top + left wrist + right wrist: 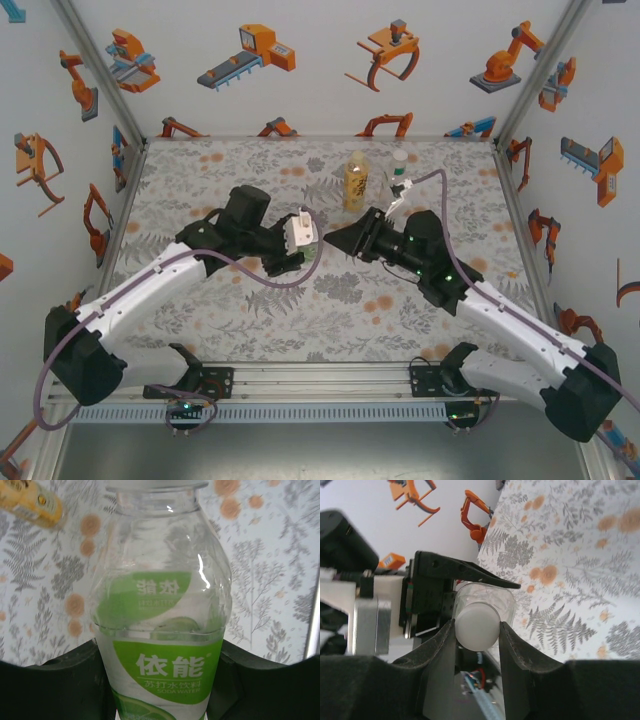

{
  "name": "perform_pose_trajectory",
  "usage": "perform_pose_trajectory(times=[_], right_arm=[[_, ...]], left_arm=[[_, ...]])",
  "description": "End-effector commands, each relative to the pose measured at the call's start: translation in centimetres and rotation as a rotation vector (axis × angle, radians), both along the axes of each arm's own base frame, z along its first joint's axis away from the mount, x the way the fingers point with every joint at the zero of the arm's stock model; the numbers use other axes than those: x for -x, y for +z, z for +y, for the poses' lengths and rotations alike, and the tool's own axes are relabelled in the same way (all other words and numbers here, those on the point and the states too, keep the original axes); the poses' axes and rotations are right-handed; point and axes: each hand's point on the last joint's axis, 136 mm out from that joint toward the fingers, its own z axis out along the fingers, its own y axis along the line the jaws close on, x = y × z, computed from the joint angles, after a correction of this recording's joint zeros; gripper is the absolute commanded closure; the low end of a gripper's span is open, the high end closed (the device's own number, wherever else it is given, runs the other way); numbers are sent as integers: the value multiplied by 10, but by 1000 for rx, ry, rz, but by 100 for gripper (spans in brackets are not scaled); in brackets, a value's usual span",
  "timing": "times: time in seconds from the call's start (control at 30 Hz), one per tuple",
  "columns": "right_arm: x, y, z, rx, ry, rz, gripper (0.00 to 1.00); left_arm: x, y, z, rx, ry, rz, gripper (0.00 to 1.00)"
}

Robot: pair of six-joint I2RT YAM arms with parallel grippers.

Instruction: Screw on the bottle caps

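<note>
One clear bottle [160,605] gripped in left jaws, white cap [476,626] gripped in right jaws

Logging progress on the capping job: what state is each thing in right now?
clear bottle: clamped in left gripper, tipped sideways.
white cap: pinched by right gripper, at that bottle's mouth.
amber bottle: upright, pale cap on.
back-right bottle: upright; cap too small to tell.

Noted: white link shells [150,290], black joints [85,365]. Purple cable [250,275] runs behind left claw [306,246]; green lights [412,262] behind right claw [335,240].
</note>
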Motion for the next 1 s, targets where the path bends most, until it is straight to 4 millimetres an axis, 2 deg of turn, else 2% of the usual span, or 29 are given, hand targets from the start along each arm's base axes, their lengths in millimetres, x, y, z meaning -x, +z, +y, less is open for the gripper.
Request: perform_pose_trajectory(times=[0.0,0.2,0.4,0.47,0.6,0.67,0.77,0.97], right_arm=[[-4,-21,2,-40,-54,236,100],[-4,-30,0,-22,-60,297,100],[-4,-18,3,-24,-30,242,100],[-3,-13,-2,11,-35,208,86],[2,5,-15,88,-43,93,51],[4,15,-23,127,-46,37,40],[11,29,-34,211,-26,-70,34],[28,56,-50,370,24,-381,35]], left_arm=[[-1,17,-16,20,-34,-131,100],[-12,14,-11,-56,32,-215,100],[-7,15,-13,-52,14,-220,100],[-5,15,-15,-44,2,-214,100],[-1,14,-15,-42,-16,-204,100],[1,14,-15,-41,-27,-200,100],[3,13,-17,-39,-40,-191,100],[18,15,-21,-5,-114,-123,100]])
